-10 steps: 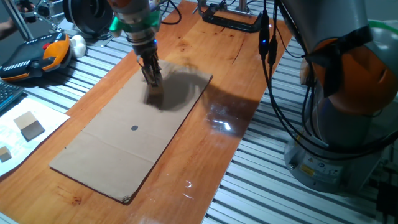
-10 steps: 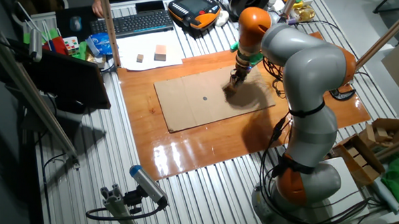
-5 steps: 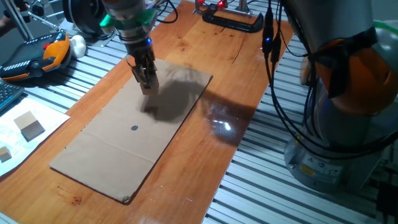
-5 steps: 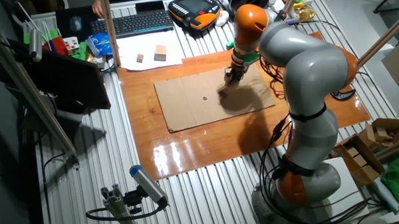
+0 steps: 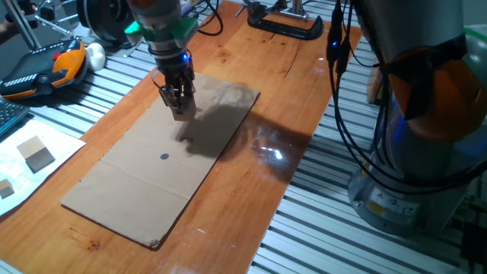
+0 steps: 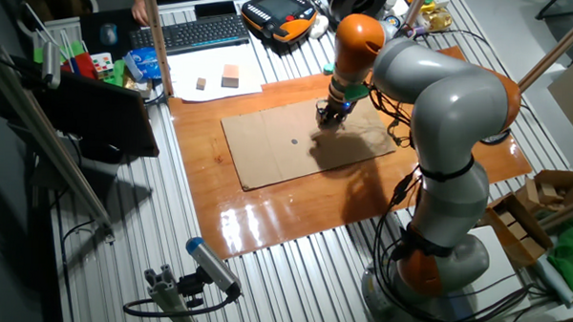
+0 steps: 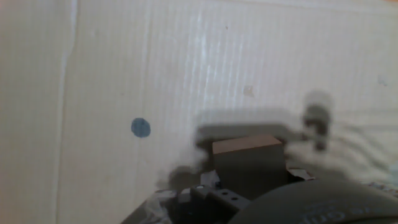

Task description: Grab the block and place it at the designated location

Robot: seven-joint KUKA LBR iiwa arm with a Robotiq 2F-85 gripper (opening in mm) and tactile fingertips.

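My gripper (image 5: 179, 106) is shut on the block (image 5: 181, 113), a small wooden cube, and holds it a little above the far part of the brown cardboard sheet (image 5: 144, 186). The designated location (image 5: 165, 157) is a small dark dot on the sheet, nearer the camera than the gripper. In the other fixed view the gripper (image 6: 324, 117) hangs to the right of the dot (image 6: 295, 140). In the hand view the block (image 7: 247, 157) sits low in the middle and the dot (image 7: 140, 128) lies to its left, uncovered.
A bigger tan cube (image 5: 36, 154) and a small cube (image 5: 6, 188) lie on white paper left of the orange table. An orange teach pendant (image 5: 46, 65) and a black clamp (image 5: 281, 23) lie at the back. The robot base (image 5: 426, 129) and its cables stand at the right.
The gripper has risen off the cardboard with the block between its fingers and shifted slightly; its shadow on the sheet has spread out.
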